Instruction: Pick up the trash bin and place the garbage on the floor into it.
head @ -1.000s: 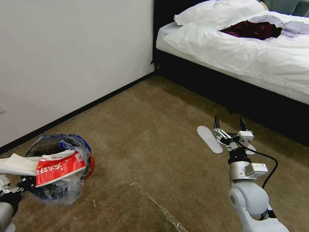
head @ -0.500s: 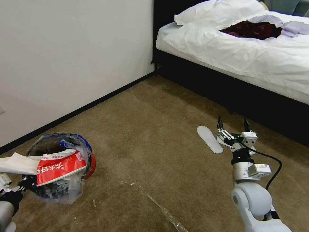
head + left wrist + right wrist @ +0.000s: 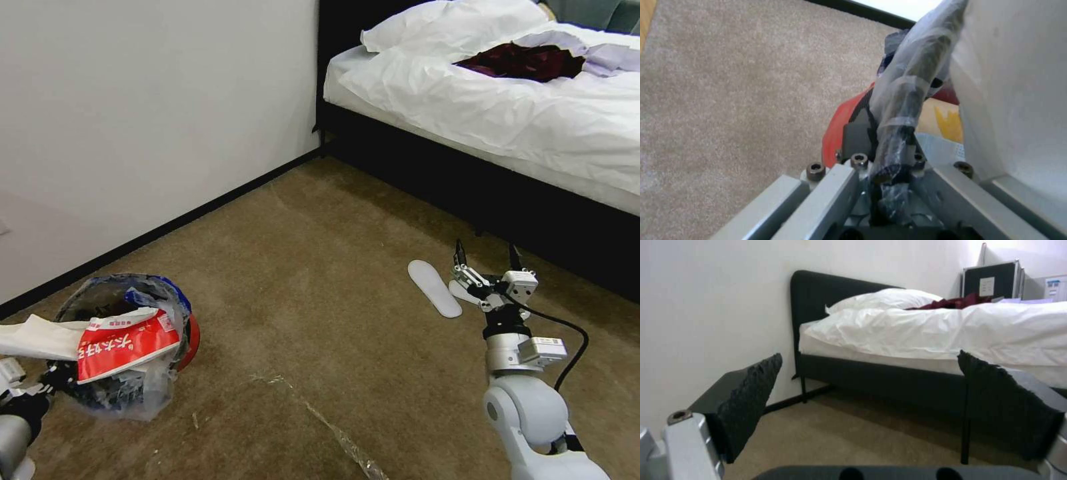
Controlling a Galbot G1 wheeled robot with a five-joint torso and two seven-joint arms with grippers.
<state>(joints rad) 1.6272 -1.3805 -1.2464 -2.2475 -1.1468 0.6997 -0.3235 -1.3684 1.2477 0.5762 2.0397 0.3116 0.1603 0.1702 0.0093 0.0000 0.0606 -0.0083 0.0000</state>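
The trash bin [image 3: 189,337] is at the lower left of the head view, red, lined with a clear printed bag, its mouth tilted towards me. Garbage sits in it: a red wrapper [image 3: 127,345] and a white paper [image 3: 33,339] that sticks out over the rim. My left gripper [image 3: 48,381] is shut on the near rim. In the left wrist view the bag-covered rim [image 3: 907,86] runs between the fingers of the left gripper [image 3: 891,146], beside the red wall [image 3: 840,123]. My right gripper [image 3: 487,257] hangs open and empty above the carpeted floor [image 3: 320,280], at the right.
A white slipper [image 3: 433,288] lies on the carpet just left of the right gripper. The bed [image 3: 500,100] with its dark frame [image 3: 889,380] stands behind it. A white wall [image 3: 133,100] runs along the left. A clear tape strip [image 3: 340,433] crosses the carpet in front.
The right arm has drifted a little to the right, its gripper still open. The bin has shifted slightly in the left gripper's hold.
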